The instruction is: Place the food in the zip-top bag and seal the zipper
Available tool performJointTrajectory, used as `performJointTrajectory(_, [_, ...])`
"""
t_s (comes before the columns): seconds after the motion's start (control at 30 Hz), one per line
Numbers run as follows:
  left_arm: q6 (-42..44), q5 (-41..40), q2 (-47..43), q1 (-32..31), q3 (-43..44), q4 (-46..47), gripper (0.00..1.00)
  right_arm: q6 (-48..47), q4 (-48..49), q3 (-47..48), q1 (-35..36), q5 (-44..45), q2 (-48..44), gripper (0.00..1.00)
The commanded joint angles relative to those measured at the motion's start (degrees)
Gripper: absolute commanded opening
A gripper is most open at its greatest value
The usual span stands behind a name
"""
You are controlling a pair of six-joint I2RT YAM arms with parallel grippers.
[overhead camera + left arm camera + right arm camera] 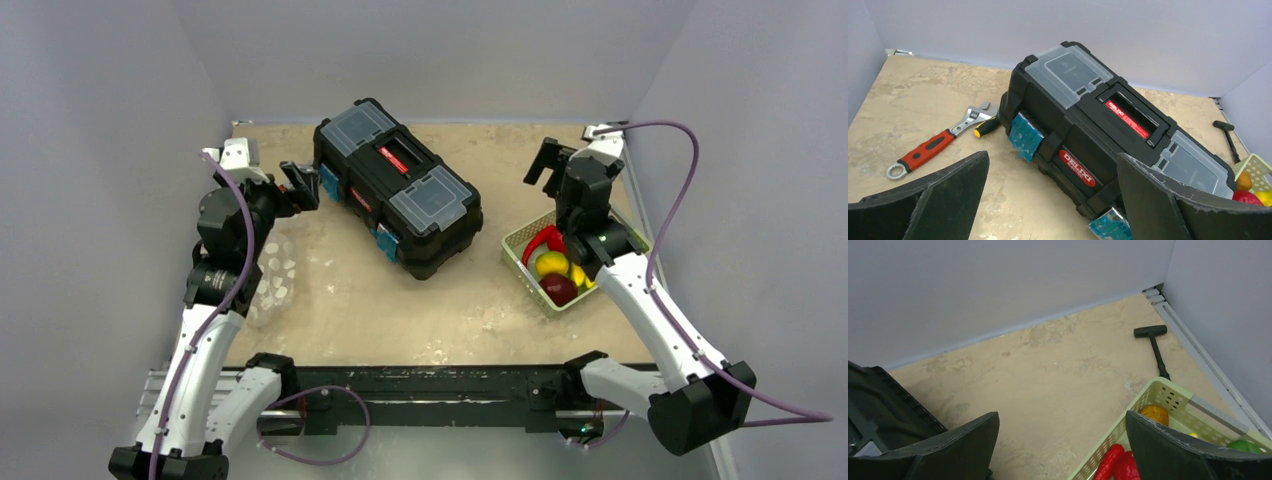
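Food heaped in the basket, just below the right gripper, spread and empty. Bag, apparently flat, by the left gripper, likewise spread.

- Overhead: high at the near edge, covers the whole beige table
- Left wrist: low, close on black plastic toolbox
- Right wrist: faces far corner; all share pale green plastic basket
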Motion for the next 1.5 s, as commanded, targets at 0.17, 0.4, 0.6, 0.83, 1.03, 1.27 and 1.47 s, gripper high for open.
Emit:
performJointTrajectory(0.17, [-4.0, -10.4, 2.8, 0.1, 5.4, -6.3, 0.99, 10.0, -4.4, 5.1, 0.1, -17.3, 3.3, 0.99])
performJointTrajectory(0.4, [-16.3, -31.0, 6.0, 0.7, 6.8, -15.0, 1.0, 17.5, 7.0, -0.4, 0.1, -38.3, -2.2, 0.99])
performJointTrajectory(0.6, [-31.3, -26.0, 14.2, 6.7, 10.3, -26.2, 1.0, 18.9, 4.6, 1.6, 0.1, -40.2, -1.1, 0.99])
performJointTrajectory(0.83, [-35.6, -12.2, 21.8, 16.3, 11.7, -28.0, 1.0, 16.1, -4.4, 4.0, 0.1, -35.0, 0.6, 0.99])
performJointTrajectory(1.03, [-41.7, -14.3, 28.1, 22.6, 15.1, -35.7, 1.0, 14.3, -5.7, 2.0, 0.0, -34.0, -2.7, 0.99])
performJointTrajectory(1.27, [-38.2, -9.6, 46.9, 29.4, 29.6, -46.0, 1.0, 13.5, -6.2, 2.4, 0.1, -34.0, -3.8, 0.99])
performJointTrajectory(1.47, [-37.4, -15.8, 52.6, 29.5, 34.0, -48.3, 1.0, 14.4, -5.7, 1.0, 0.1, -35.8, -3.2, 0.99])
